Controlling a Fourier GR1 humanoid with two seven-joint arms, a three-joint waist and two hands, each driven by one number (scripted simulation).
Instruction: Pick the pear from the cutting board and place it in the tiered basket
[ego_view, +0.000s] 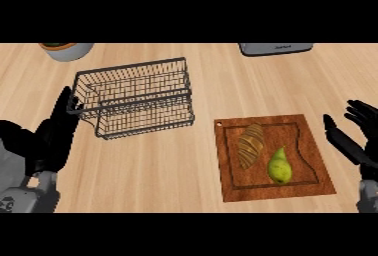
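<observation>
A green-yellow pear (279, 166) lies on the brown wooden cutting board (310, 150), right of centre, its stem end pointing away from me. A striped brown pastry (250, 145) lies beside it on the board's left half. The dark wire tiered basket (137, 96) stands on the counter to the upper left of the board, with nothing inside it. My right hand (348, 141) is at the right edge, open, fingers up, just right of the board and apart from the pear. My left hand (55, 132) is open at the left, beside the basket's left end.
A grey bowl with a plant (66, 49) sits at the back left. A grey appliance (275, 48) shows at the back edge, right of centre. Light wooden counter (177, 165) lies between basket and board.
</observation>
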